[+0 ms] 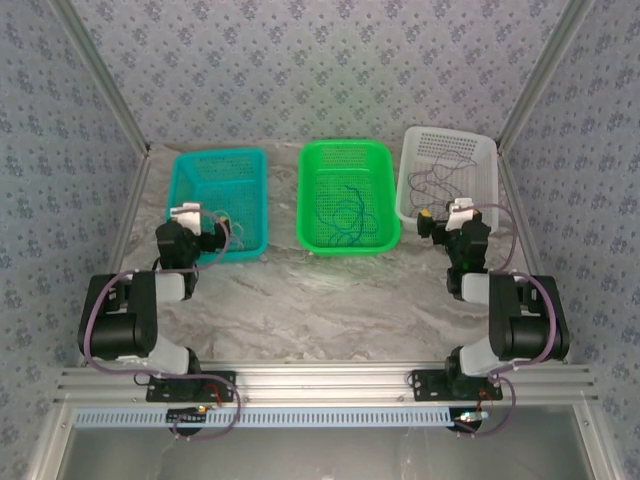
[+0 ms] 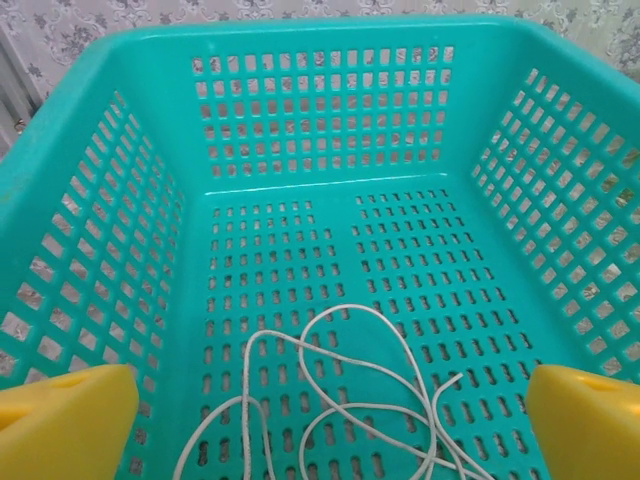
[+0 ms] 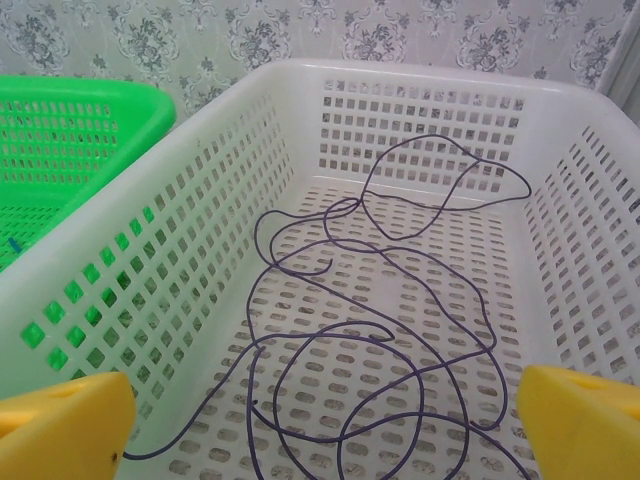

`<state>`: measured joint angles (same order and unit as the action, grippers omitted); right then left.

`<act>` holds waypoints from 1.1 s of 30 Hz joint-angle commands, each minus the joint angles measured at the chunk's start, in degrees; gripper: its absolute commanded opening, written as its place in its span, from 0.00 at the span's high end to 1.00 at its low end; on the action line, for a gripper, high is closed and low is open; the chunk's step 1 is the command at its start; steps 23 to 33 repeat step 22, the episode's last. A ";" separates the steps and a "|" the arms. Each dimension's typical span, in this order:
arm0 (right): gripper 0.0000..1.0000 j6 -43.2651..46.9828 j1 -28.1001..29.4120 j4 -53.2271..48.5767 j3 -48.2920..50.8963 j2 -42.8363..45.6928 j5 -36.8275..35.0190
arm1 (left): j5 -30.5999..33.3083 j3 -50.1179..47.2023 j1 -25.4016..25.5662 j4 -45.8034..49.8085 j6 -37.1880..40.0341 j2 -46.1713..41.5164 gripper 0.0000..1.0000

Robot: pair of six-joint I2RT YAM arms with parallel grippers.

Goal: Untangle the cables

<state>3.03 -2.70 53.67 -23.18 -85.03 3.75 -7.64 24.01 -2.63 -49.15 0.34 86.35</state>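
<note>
Your grey marbled worktop [image 1: 330, 290] sits inside patterned wallpaper walls [image 1: 320, 70]. The green plastic basket [image 1: 345, 147] holds a thin blue cable [image 1: 345, 215]. The teal plastic basket [image 2: 320, 110] left of it holds a pale cable [image 2: 352, 307], near loops cut off. The white plastic basket [image 3: 430, 75] right of it holds a dark purple cable [image 3: 256, 232]. The left end effector [image 2: 325, 425] and right end effector [image 3: 320, 430] gape, empty.

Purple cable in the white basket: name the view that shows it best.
Right wrist: the purple cable sprawls in clear loops across the white basket floor. Top external shows the purple cable as a faint squiggle. Left wrist faces the teal basket.
</note>
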 commanded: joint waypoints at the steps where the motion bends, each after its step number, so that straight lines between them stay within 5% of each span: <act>1: 0.00 -1.82 0.00 -7.69 0.77 -2.15 -2.41 | 2.19 -0.81 -0.39 1.68 -1.20 1.48 0.01; 33: 0.00 -1.62 0.35 -7.62 0.77 -2.09 -3.17 | 2.25 -0.81 -0.35 1.68 -1.22 1.53 0.01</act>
